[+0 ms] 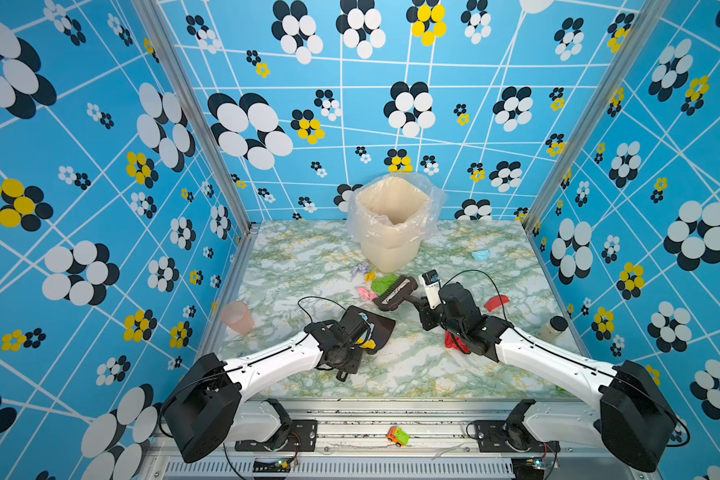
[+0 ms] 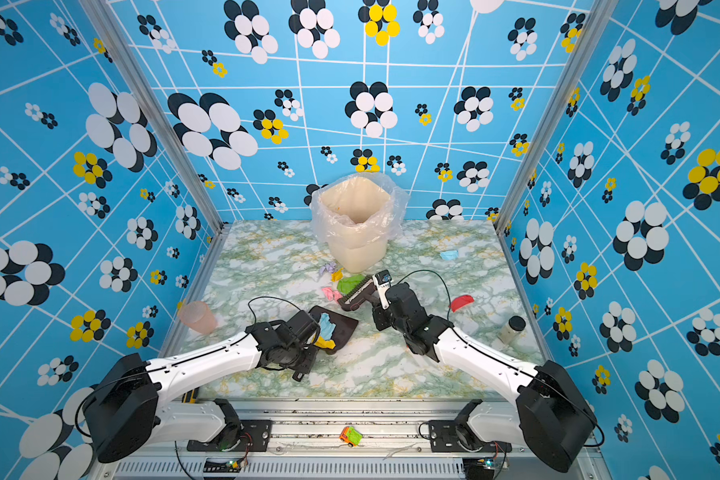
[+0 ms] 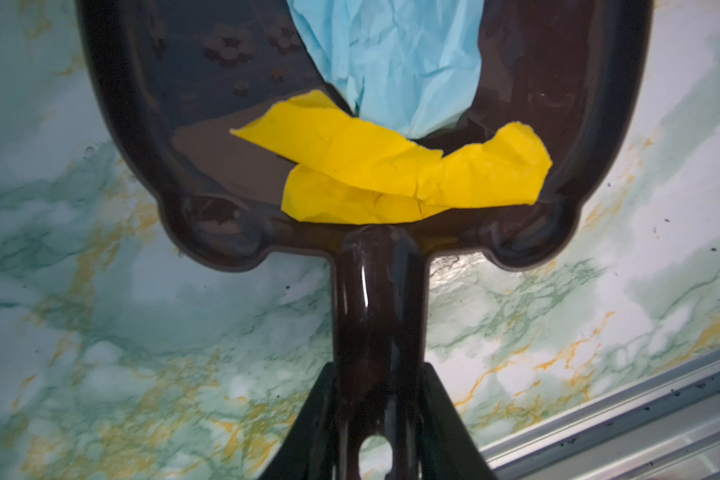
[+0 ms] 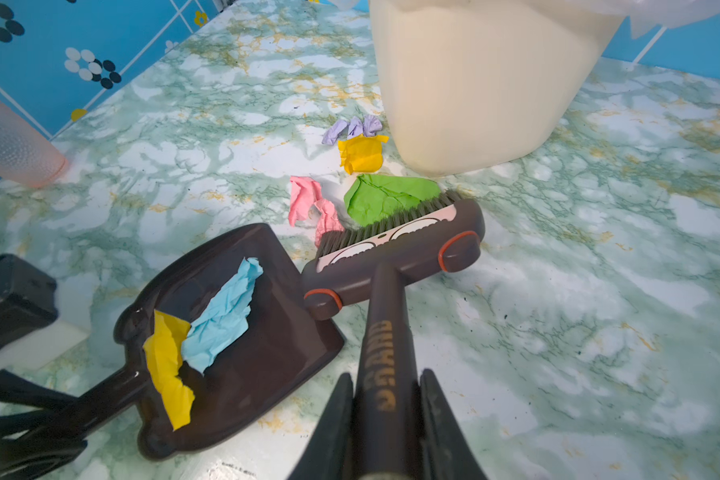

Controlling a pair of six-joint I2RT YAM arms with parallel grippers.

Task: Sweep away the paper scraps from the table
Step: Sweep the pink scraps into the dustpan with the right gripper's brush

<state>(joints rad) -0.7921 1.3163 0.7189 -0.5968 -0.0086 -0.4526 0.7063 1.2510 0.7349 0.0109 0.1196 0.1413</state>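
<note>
The sweeping looks partly done, perhaps a quarter of the way. Two of the paper scraps already lie in the dark brown dustpan (image 4: 250, 353): a light blue wad (image 4: 221, 316) toward its open lip and a yellow wad (image 4: 165, 365) against its back wall by the handle. The left jaws are closed tight on that handle, holding the pan low on the marbled surface (image 1: 308, 257) near the middle front. The right jaws are clamped shut on the handle of the brush (image 4: 395, 253), whose bristles press against a green wad (image 4: 387, 197) and touch a pink wad (image 4: 308, 203) just beyond the pan's lip. These two seem next in line. Past them, near the foot of the bin (image 1: 391, 232), a second yellow wad (image 4: 360, 153) and a lavender wad (image 4: 352, 126) wait side by side. Well apart on the right of the surface lie a second light blue wad (image 1: 481, 254) and a red wad (image 1: 495, 302). A further patch of red (image 1: 451, 341) shows under the right arm, too hidden to call. The cream bin, lined with a clear bag, stands upright at the far edge. What it holds cannot be made out. A pink cup (image 1: 237, 316) at the left edge looks empty, and a dark-lidded jar (image 1: 551, 328) stands at the right.
</note>
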